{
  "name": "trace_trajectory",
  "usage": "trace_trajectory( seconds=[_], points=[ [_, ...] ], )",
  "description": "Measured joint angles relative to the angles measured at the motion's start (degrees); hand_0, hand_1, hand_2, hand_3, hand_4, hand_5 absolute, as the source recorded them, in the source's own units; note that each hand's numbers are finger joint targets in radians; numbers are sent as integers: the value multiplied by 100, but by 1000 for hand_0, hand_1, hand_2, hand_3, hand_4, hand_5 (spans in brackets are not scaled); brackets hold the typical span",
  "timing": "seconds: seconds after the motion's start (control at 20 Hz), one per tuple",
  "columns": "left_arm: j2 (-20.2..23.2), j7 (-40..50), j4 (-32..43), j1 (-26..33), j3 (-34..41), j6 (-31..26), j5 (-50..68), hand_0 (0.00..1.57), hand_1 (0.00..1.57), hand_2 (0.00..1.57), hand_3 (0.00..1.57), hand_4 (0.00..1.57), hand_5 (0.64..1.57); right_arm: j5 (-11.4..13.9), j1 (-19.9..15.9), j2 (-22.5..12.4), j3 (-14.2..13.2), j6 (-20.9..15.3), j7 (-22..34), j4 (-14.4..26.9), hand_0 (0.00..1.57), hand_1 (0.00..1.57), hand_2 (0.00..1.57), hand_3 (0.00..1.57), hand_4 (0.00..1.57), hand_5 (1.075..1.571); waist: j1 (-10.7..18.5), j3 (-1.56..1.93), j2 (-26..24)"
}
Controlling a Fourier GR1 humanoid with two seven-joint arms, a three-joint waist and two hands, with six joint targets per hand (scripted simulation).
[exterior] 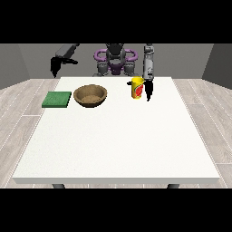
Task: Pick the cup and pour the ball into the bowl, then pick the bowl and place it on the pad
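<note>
A yellow cup (pixel 137 88) with a red patch stands upright on the white table (pixel 118 140), towards its far right. The hand at the view's right (pixel 148 89) hangs straight down beside the cup, close against its right side; whether it touches the cup is not clear. A brown bowl (pixel 90 95) sits left of the cup. A flat green pad (pixel 57 99) lies left of the bowl near the table's left edge. The hand at the view's left (pixel 55 66) hangs raised beyond the table's far left corner, holding nothing. No ball is visible.
The robot's torso (pixel 115 61) stands behind the far edge of the table. The table's near half stretches towards the camera. Grey wood floor surrounds the table.
</note>
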Motion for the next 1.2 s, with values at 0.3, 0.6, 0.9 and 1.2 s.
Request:
trace_trajectory(
  seconds=[0.3,0.6,0.9,1.2],
  points=[
    [71,-448,582,-316,92,319,-72,1245,1245,1571,1571,1329,1287,69,-127,-42,20,27,-73,65,0,0,0,0,0,1570,-131,45,115],
    [79,-881,386,-59,-23,1416,-605,1324,1324,1571,1571,1482,1252,-114,-239,-295,-118,210,87,-71,0,0,0,0,0,1570,-374,138,170],
    [57,-275,420,-6,-376,1851,-1007,1353,1353,1571,1571,1551,1306,-188,-127,-409,-275,236,311,286,0,0,0,0,0,1570,-209,60,-413],
    [1185,1223,406,-574,-814,2006,-1913,1456,1456,1571,1571,1571,1296,-159,-101,-417,-299,167,565,668,0,0,0,0,0,1569,54,35,-1090]
  ],
)
